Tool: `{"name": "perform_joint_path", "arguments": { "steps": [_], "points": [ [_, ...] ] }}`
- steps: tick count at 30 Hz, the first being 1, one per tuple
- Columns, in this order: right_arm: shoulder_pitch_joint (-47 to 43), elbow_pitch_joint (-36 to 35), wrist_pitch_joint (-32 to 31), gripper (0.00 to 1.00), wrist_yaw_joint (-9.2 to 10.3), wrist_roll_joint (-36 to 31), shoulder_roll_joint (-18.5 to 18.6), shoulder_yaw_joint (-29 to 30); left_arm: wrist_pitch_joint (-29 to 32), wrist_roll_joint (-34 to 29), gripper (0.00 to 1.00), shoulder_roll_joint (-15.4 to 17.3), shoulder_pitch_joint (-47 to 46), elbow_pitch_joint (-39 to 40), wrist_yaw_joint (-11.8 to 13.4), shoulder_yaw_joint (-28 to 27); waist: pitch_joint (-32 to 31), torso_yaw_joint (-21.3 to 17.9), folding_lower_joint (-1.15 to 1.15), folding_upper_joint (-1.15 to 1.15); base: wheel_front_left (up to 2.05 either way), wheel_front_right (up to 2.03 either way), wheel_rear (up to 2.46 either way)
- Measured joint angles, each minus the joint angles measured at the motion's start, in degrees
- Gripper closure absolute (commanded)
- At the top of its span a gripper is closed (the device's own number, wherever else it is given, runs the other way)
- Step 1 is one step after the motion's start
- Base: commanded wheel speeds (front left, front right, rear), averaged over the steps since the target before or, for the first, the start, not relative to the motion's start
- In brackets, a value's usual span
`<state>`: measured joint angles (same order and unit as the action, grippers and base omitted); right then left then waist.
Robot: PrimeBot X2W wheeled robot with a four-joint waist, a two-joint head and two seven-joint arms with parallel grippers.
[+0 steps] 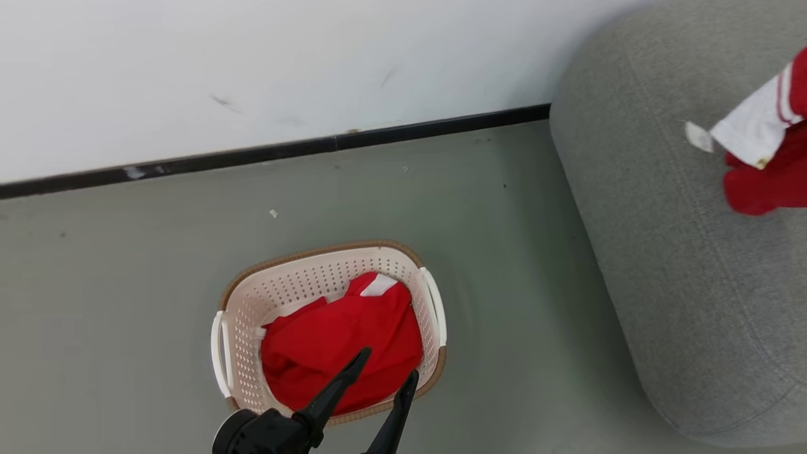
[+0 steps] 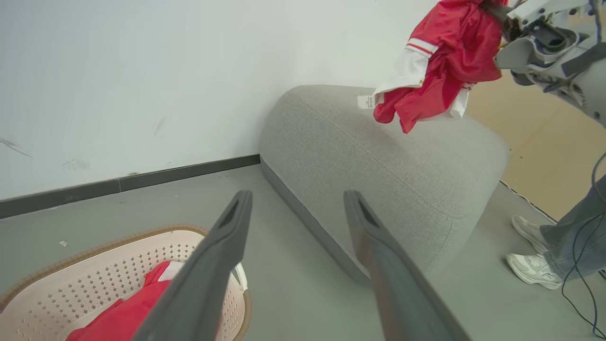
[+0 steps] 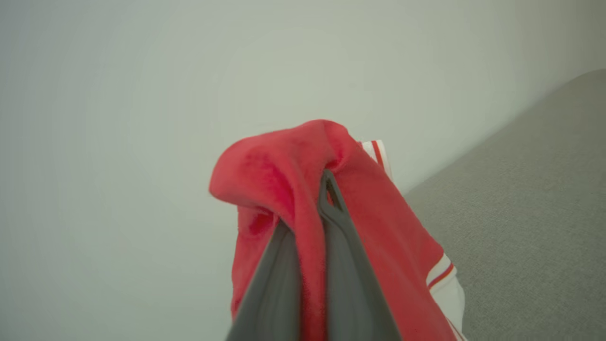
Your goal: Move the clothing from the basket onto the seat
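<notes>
1. One grey seat fills the right side of the head view, standing on the grey floor against the white wall.
2. Cream basket stands on the floor, left of the seat and apart from it.
3. Red garment with a white patch lies crumpled inside the basket, covering most of its bottom.
4. Striped garment, red with white panels, hangs bunched over the seat's top. Contact with the upholstery cannot be told.
5. Right gripper: fingers pressed together, pinching a fold of the striped garment, which drapes over both fingers.
6. Left gripper: fingers spread moderately wide, nothing between them, poised above the basket's near rim.
7. Person's pale shoes and a trouser leg stand on the floor beside the seat's far end in the left wrist view.
</notes>
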<state>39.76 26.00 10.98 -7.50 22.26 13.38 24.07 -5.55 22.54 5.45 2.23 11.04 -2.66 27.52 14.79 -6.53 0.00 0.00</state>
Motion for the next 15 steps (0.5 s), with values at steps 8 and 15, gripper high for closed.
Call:
{"name": "perform_joint_path", "arguments": {
  "steps": [8, 15],
  "points": [
    [8.2, 5.5, -2.2, 1.0, 0.0, 0.0, 2.1, 5.4, 0.3, -0.6, 0.0, 0.6, 0.0, 1.3, 0.0, 0.0, 3.7, 2.4, 0.0, 0.0, 0.0, 0.0, 0.0],
    [15.2, 8.7, -3.1, 1.0, 0.0, -0.3, 4.1, 9.7, 0.5, -0.9, 0.0, 1.4, -0.1, 2.3, 0.0, -0.2, 7.0, 4.3, 0.0, 0.0, 0.0, 0.0, 0.0]
  ]
}}
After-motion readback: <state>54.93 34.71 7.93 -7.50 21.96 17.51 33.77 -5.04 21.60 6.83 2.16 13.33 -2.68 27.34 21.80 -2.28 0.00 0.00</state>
